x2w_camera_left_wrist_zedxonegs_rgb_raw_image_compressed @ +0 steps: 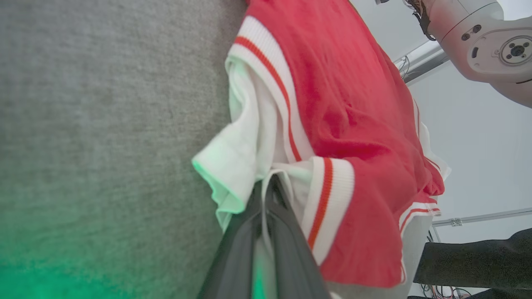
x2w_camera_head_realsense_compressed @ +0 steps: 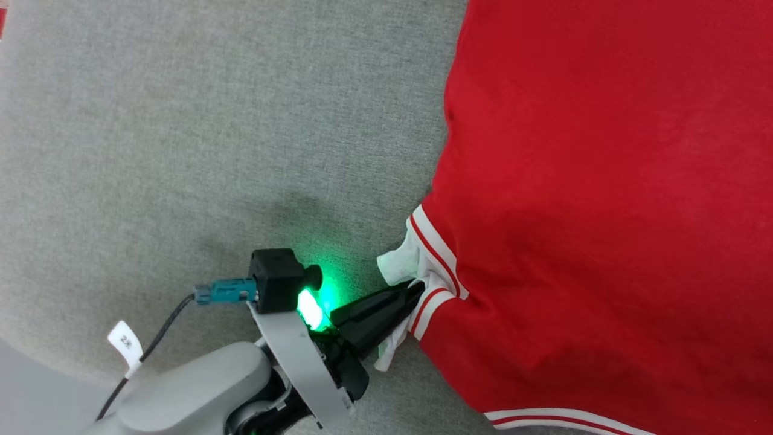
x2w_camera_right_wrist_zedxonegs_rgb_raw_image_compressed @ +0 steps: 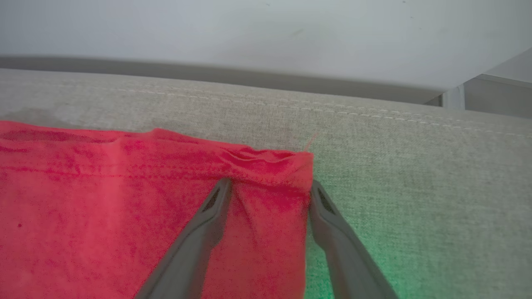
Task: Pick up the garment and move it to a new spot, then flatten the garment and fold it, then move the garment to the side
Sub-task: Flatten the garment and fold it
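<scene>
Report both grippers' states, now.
Left gripper: shut on the white sleeve of the garment.
Right gripper: open, jaws astride the garment's red hem corner.

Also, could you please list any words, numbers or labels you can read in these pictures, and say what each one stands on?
"2米": on the white tag fixed to the black cable; it is small and tilted, so the second character is a likely reading only.
The shirt shows no print, brand or label on the parts in view.
</scene>
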Motion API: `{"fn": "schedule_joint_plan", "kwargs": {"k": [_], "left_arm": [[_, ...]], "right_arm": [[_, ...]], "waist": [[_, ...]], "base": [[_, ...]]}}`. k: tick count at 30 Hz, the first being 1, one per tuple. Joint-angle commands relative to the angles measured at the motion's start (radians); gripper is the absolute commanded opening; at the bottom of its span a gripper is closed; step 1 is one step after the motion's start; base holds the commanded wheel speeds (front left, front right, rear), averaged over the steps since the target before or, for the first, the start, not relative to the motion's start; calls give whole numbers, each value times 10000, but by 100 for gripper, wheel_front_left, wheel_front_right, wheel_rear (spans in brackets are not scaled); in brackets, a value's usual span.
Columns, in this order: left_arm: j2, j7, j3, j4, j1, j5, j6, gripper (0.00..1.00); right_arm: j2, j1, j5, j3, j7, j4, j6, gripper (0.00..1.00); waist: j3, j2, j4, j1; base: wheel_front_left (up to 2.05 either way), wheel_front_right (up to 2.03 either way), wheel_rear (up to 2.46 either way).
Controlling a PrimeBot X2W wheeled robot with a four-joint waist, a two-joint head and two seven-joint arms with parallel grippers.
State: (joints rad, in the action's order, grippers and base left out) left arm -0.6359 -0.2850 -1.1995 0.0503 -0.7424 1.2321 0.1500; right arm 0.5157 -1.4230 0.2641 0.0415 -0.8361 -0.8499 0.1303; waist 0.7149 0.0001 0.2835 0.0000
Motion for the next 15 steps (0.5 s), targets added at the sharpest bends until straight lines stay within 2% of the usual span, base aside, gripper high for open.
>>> {"fn": "schedule_joint_plan", "kwargs": {"k": [1, 6, 8, 11, 15], "left_arm": [[157, 385, -197, 1533, 292, 269, -357, 0], [88, 385, 204, 1544, 423, 89, -357, 0], [87, 382, 284, 1466, 535, 39, -357, 0], [-43, 331, 505, 1384, 873, -16, -354, 0], [-359, 290, 792, 1280, 1466, -78, -333, 0]], "right_arm": [[-390, 542, 8, 134, -117, -390, 5, 0], [-216, 586, 263, 168, 278, -287, -4, 0], [-29, 805, 491, 478, 502, -31, -4, 0], [380, 1531, 1259, 1074, 830, 684, -4, 0], [1227, 3020, 2547, 1800, 1092, 2106, -4, 0]], "waist": [[-49, -1, -89, 0], [-455, -1, -378, 0], [-791, -1, -439, 0], [-1370, -1, -593, 0], [-2112, -1, -939, 0]], "base": [[0, 0, 0], [0, 0, 0], [0, 0, 0], [0, 0, 0], [0, 0, 0]]}}
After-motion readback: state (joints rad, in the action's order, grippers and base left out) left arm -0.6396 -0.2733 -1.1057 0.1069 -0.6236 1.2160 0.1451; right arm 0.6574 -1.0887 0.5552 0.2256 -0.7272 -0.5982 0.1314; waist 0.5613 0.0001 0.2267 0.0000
